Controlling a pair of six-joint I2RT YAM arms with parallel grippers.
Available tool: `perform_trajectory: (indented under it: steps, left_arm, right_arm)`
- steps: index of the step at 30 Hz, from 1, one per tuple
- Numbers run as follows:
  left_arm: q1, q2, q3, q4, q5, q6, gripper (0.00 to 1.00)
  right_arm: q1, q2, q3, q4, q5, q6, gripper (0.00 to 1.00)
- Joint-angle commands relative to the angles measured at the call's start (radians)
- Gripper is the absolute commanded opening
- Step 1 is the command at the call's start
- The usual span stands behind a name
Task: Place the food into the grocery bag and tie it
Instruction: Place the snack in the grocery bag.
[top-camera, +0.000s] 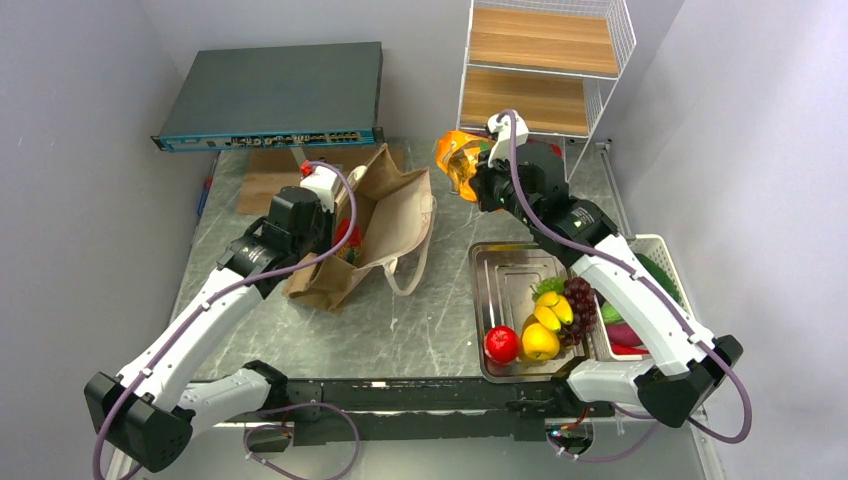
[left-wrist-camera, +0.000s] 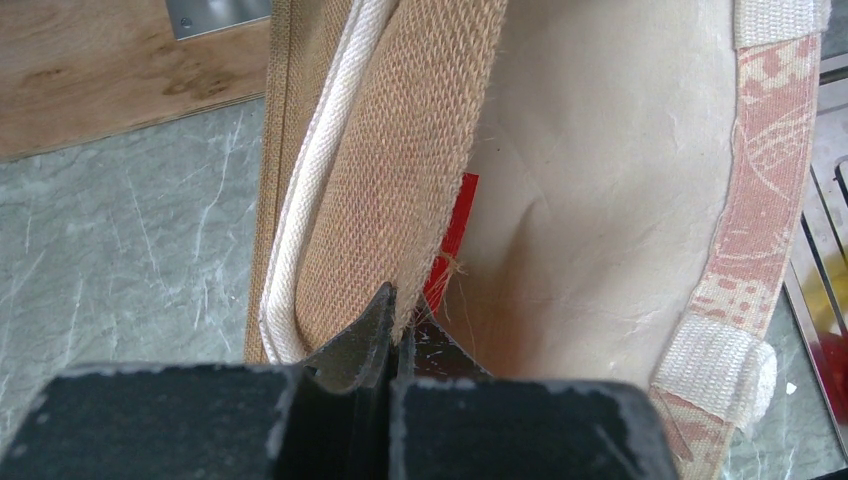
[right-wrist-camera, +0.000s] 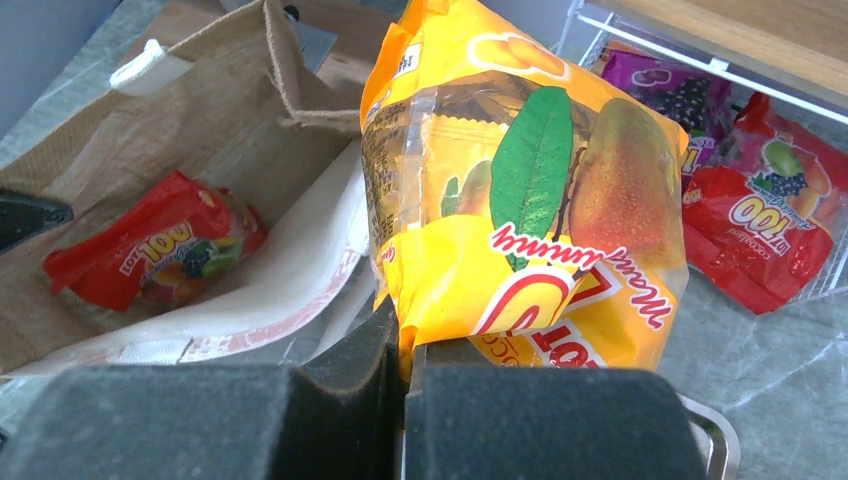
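While left pincer (left-wrist-camera: 392, 335) clamps the grocery bag (top-camera: 395, 215) rim, centre-left, to prop its mouth open | right pincer (right-wrist-camera: 402, 345) pinches orange snack packet (right-wrist-camera: 520, 180), upper centre, likely for dropping in | red packet (right-wrist-camera: 150, 250) inside bag | fruit (top-camera: 545, 335) in tray (top-camera: 505, 275), lower right

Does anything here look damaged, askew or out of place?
The grocery bag stands upright, but its woven edge is frayed, with loose threads just where the left gripper pinches it.
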Motion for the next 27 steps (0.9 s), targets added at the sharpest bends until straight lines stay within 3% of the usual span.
perform_trajectory:
  steps: [1,9,19,27]
  left_arm:
    - [-0.007,0.002,0.036,0.012,-0.005,0.013,0.00]
    - [-0.009,0.001,0.035,0.012,-0.010,0.015,0.00]
    - [-0.012,-0.001,0.036,0.010,-0.014,0.015,0.00]
    - [-0.021,-0.019,0.031,0.019,0.022,0.022,0.00]
  right_arm:
    - [0.016,-0.059,0.062,0.086,0.017,-0.043,0.00]
    - [0.036,-0.055,0.079,0.052,-0.054,-0.066,0.00]
    - [0.076,-0.053,0.114,0.011,-0.296,-0.053,0.00]
    - [0.139,-0.039,0.079,0.015,-0.357,-0.018,0.00]
